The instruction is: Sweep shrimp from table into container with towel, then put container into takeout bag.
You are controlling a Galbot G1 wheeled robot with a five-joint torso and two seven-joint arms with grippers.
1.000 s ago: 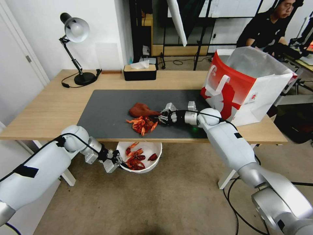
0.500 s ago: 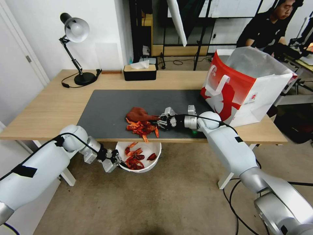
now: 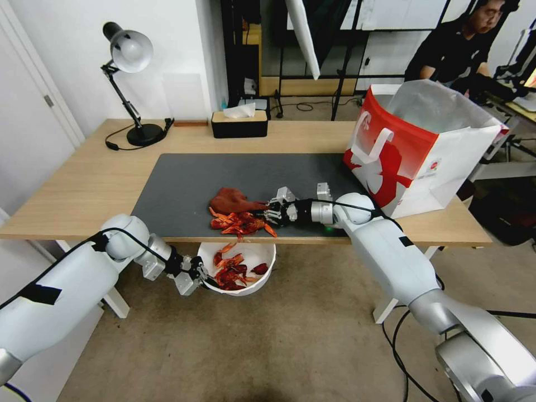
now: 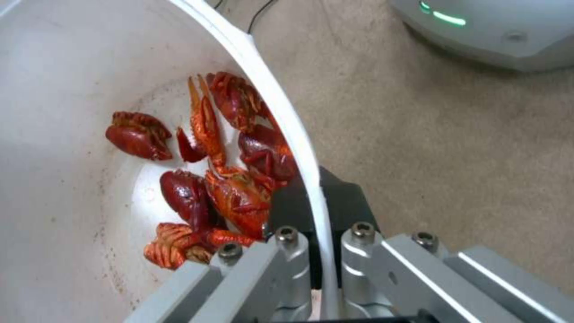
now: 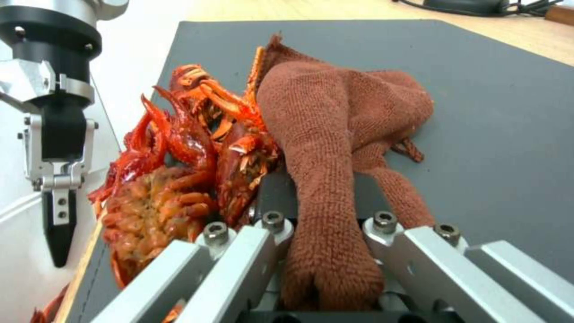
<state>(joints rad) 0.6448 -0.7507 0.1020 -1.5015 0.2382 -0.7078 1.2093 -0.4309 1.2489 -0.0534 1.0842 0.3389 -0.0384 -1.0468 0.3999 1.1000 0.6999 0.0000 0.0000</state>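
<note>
Right gripper (image 3: 267, 212) pinches the limp, bunched towel (image 3: 230, 199) behind loose, likely slick shrimp (image 3: 237, 221) at the table (image 3: 84, 184) edge; left gripper (image 3: 196, 277) clamps the light bowl (image 3: 262, 254) by its rim below.

Light wooden table (image 3: 84, 178) overlooked from the head, downward, round white plastic bowl (image 4: 281, 103) and red-orange shrimp pile (image 5: 179, 148) viewed closely by wrist cameras
</note>
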